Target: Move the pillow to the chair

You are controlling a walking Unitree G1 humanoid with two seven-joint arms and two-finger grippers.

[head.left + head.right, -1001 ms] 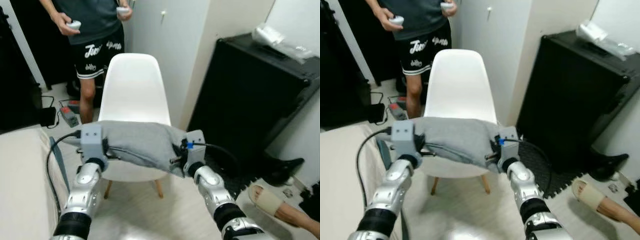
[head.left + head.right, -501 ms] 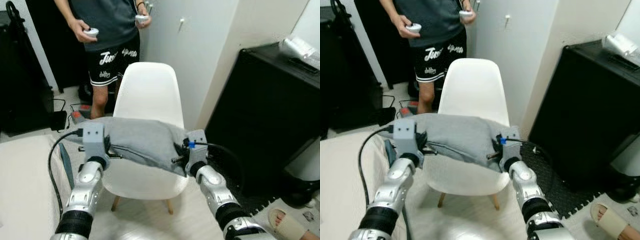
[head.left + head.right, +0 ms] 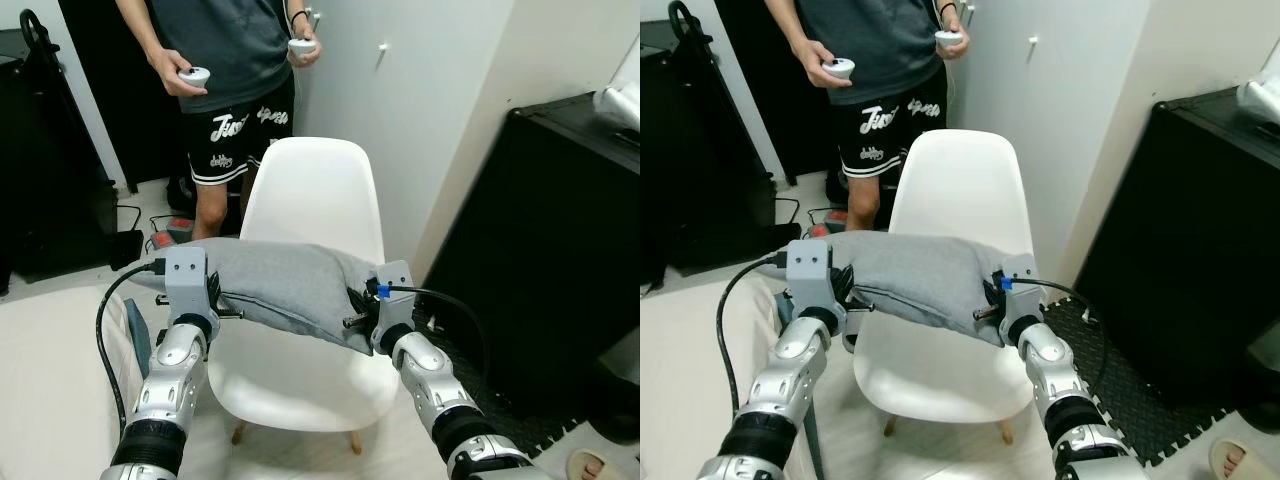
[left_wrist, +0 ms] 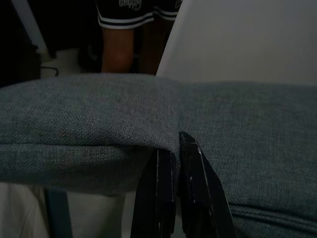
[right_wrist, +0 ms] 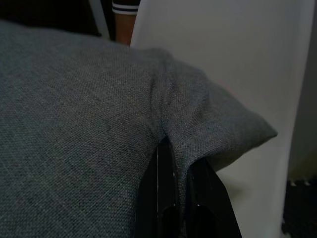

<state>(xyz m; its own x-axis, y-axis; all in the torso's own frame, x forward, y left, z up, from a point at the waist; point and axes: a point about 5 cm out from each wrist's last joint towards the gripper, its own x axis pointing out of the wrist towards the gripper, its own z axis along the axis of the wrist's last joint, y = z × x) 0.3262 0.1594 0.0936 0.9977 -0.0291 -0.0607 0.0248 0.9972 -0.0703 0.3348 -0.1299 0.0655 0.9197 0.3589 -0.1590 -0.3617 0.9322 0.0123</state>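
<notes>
White walls and a black cabinet (image 3: 560, 250) frame a narrow room; a person (image 3: 235, 90) stands behind the white chair (image 3: 310, 300) holding controllers. Held in the air above the chair seat, the grey pillow (image 3: 285, 285) spans both arms — the left gripper (image 4: 171, 153) pinches a fold of fabric at one end, the right gripper (image 5: 173, 168) pinches a fold at the other. It sags between the holds, so it is judged soft, light and compliant, not fragile — woven cover, unlikely to slip. End-seam holds look adequate. No containers noted.
</notes>
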